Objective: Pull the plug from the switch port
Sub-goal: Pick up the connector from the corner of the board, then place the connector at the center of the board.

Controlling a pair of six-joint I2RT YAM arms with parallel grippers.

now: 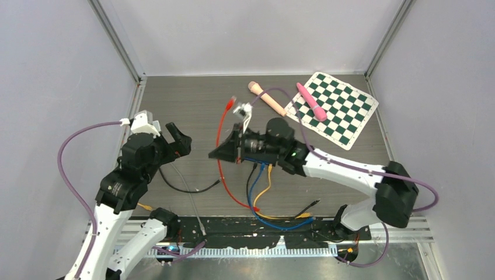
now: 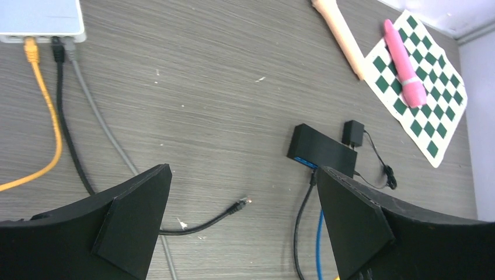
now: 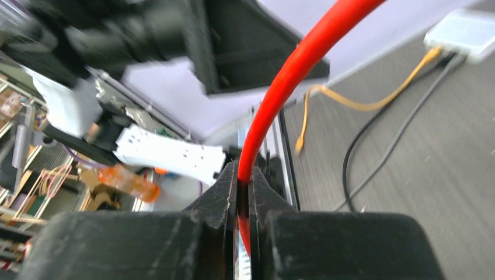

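Note:
The black switch (image 2: pixel 321 150) lies on the table with black and blue cables still running into its near side. In the top view my right arm covers it. A loose black plug (image 2: pixel 240 204) on its black cable (image 1: pixel 187 188) rests on the table apart from the switch, between and below the fingers of my left gripper (image 2: pixel 242 169), which is wide open and holds nothing. My right gripper (image 3: pixel 244 175) is shut on a red cable (image 3: pixel 280 99) left of the switch, lifting it. The red cable's far end (image 1: pixel 233 102) sticks up in the air beside my right gripper.
A white hub (image 2: pixel 41 20) with yellow, black and grey cables sits at the far left. A checkered mat (image 1: pixel 337 107) with a pink pen (image 1: pixel 311 101) and a wooden handle (image 1: pixel 266 97) lie at the back right. Yellow and blue cables (image 1: pixel 262 198) trail toward the near edge.

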